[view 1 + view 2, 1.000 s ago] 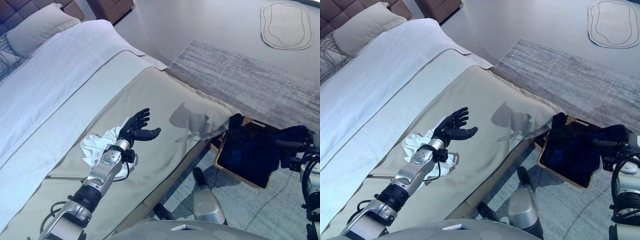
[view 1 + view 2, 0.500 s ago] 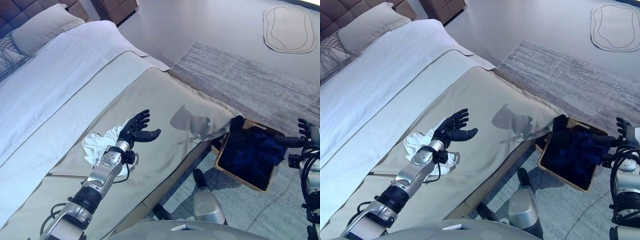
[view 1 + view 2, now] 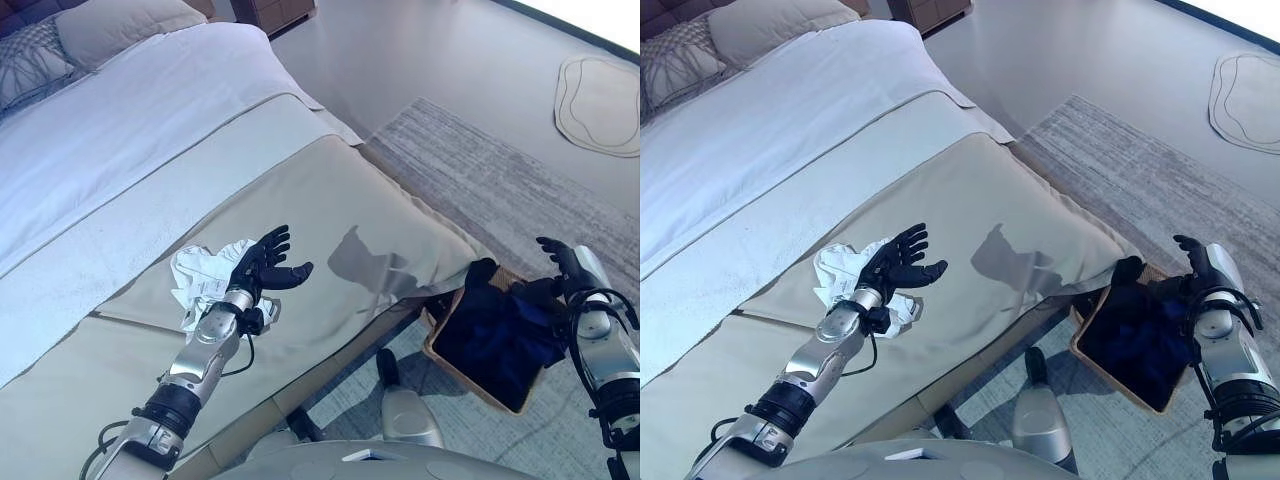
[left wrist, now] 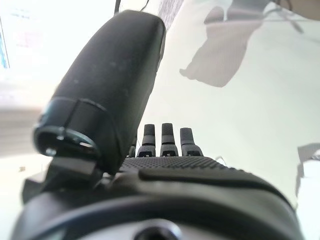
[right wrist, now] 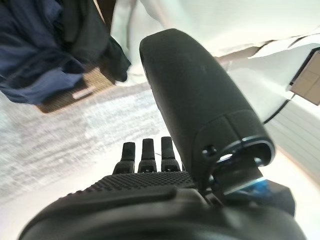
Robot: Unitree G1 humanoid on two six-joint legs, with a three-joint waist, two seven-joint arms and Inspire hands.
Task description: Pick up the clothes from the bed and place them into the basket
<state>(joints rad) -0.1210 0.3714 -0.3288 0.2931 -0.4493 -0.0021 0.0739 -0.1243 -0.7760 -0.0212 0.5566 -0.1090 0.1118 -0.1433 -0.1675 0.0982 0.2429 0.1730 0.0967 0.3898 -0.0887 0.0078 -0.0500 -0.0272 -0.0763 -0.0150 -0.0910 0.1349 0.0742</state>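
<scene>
A crumpled white garment (image 3: 205,274) lies on the beige bedspread (image 3: 330,210) near the bed's near edge. My left hand (image 3: 264,264) is open, fingers spread, just above the bed at the garment's right side, holding nothing. A wooden basket (image 3: 445,363) stands on the floor at the bed's foot corner, with dark navy clothes (image 3: 500,330) heaped in it and hanging over its rim. My right hand (image 3: 562,262) is open and empty above the basket's far right side. The dark clothes also show in the right wrist view (image 5: 45,45).
A grey rug (image 3: 520,190) lies on the floor beyond the basket, and a small pale mat (image 3: 600,105) lies farther off. The bed's white sheet (image 3: 120,120) and pillows (image 3: 110,25) lie at the far left.
My right hand has let go of the dark clothes, which now lie in the basket, and it has risen open. The camera has shifted. My left hand stays by the white garment.
</scene>
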